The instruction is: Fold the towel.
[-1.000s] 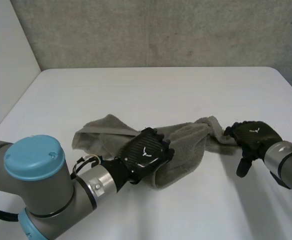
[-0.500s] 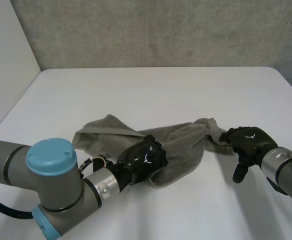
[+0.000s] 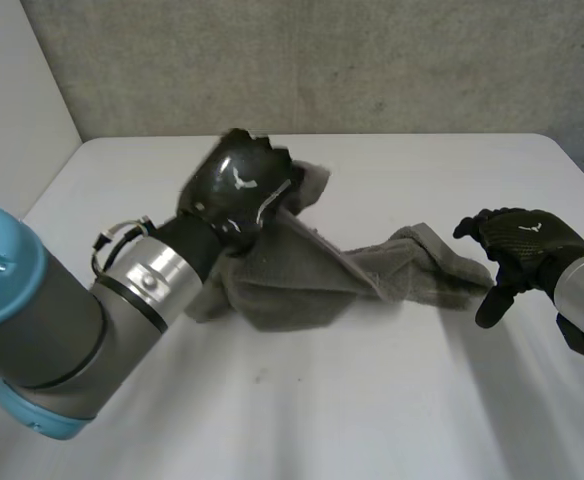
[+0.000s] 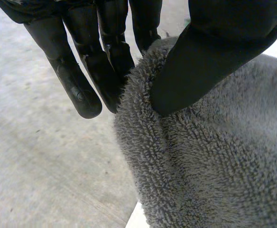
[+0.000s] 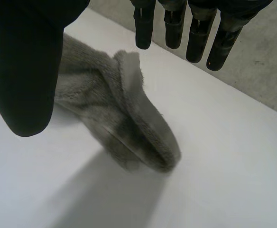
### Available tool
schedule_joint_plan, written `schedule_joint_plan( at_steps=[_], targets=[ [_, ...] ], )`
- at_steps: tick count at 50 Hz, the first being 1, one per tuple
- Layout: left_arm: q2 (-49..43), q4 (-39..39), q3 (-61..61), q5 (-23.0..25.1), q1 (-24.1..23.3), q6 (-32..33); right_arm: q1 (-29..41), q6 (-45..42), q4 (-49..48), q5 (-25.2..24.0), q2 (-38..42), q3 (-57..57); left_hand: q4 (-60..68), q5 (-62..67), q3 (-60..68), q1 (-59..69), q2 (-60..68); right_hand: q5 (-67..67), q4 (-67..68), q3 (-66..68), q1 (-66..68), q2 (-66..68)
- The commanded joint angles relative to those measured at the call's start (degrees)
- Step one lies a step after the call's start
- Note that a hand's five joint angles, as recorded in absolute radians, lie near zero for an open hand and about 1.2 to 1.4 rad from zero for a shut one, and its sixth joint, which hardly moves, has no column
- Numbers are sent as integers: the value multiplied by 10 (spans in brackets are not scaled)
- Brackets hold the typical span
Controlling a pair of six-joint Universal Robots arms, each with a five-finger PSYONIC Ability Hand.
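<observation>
Mid-fold, by the look of it: holding one end of the towel [image 3: 302, 270] up off the worktop [image 3: 372, 400] with the left hand [image 3: 237, 190], raised high and toward the far side. Clamped tight up there, pinching a thick rolled hem between thumb [image 4: 209, 61] and fingers [image 4: 107, 61]. Draping from that grip in a slack sheet, then trailing across the worktop as a bunched, twisted rope toward the right hand [image 3: 522, 240]. Poised right at that far end with thumb and fingers spread apart, gripping nothing; lying loose below the palm, doubled over into a soft lip, contact impossible to tell. Judging the step as the lift: bringing the held end up and slightly away from the other. Calling next for a pin or a pinch on the trailing end with the right hand, otherwise likely to drag the whole cloth along instead of doubling it. Then spreading the bunched middle flat before laying the raised hem down, edges matched. Grey terry throughout, deep looped pile, plush and heavy-looking, limp with no stiffness, apt to sag and cling to itself. Smooth white worktop underneath, probably offering little grip to hold the cloth in place.
</observation>
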Motion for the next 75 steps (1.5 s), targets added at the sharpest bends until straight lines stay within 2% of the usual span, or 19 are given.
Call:
schedule_joint_plan(
  at_steps=[1, 5, 14, 17, 22, 23, 27, 28, 30, 31, 32, 36, 41, 47, 49, 53, 61, 71, 75],
  targets=[
    [45, -39, 17, -78, 0, -149, 16, 109, -11, -34, -18, 26, 103, 117, 105, 134, 103, -30, -33, -21, -23, -32],
    [65, -75, 21, -99, -1, -180, 43, 146, -52, -75, -6, 38, 103, 117, 105, 134, 103, -30, -33, -21, -23, -32],
    [91, -94, 21, -143, -3, -182, 106, 164, -157, -73, 83, 35, 103, 117, 105, 134, 103, -30, -33, -21, -23, -32],
    [92, -97, 21, -166, -5, -183, 122, 165, -204, -57, 113, 30, 103, 117, 105, 134, 103, -30, -33, -21, -23, -32],
    [99, -98, 17, -176, -10, -189, 149, 176, -319, 39, 186, 2, 103, 117, 105, 134, 103, -8, -11, 1, -1, -10],
    [106, -98, 15, -176, -11, -190, 150, 176, -319, 39, 186, 2, 103, 117, 105, 134, 103, -7, -10, 2, 0, -9],
    [119, -97, 13, -177, -6, -190, 157, 177, -361, 89, 224, -17, 103, 117, 105, 134, 103, 263, 260, 272, 270, 261],
    [119, -97, 13, -177, -6, -190, 157, 177, -361, 89, 224, -17, 103, 117, 105, 134, 103, 263, 261, 272, 270, 261],
    [119, -96, 12, -177, -4, -190, 156, 177, -370, 102, 233, -24, 103, 117, 105, 134, 103, 501, 498, 510, 508, 499],
    [119, -96, 12, -177, -4, -190, 156, 177, -370, 102, 233, -24, 103, 117, 105, 134, 103, 502, 499, 511, 509, 500],
    [118, -96, 11, -178, -3, -190, 155, 177, -370, 106, 232, -27, 103, 117, 105, 134, 103, 617, 614, 626, 624, 615],
    [117, -95, 10, -183, 4, -189, 150, 176, -366, 111, 220, -28, 103, 117, 105, 134, 103, 670, 667, 679, 677, 668],
    [114, -95, 9, -190, 27, -189, 147, 154, -344, 102, 151, -25, 103, 117, 105, 134, 103, 670, 667, 679, 677, 668],
    [101, -99, -8, -187, 50, -183, 119, 29, -159, 39, 50, -52, 103, 117, 105, 134, 103, 670, 667, 679, 677, 668],
    [100, -102, -13, -186, 55, -182, 79, -32, -50, 6, 11, -81, 103, 117, 105, 134, 103, 670, 667, 679, 677, 668],
    [82, -125, -33, -182, 69, -179, 49, -77, 34, -16, -2, -108, 103, 117, 105, 134, 103, 670, 667, 679, 677, 668],
    [48, -175, -37, -178, 73, -175, 45, -117, 147, -38, 8, -119, 103, 117, 105, 134, 103, 670, 667, 679, 677, 668],
    [-60, -160, 5, -180, 67, -169, 80, -135, 134, -22, 129, -152, 103, 117, 105, 134, 103, 670, 667, 679, 677, 668],
    [-98, -135, 56, -185, 67, -147, 94, -138, 90, 12, 173, -216, 103, 117, 105, 134, 103, 670, 667, 679, 677, 668]
  ],
)
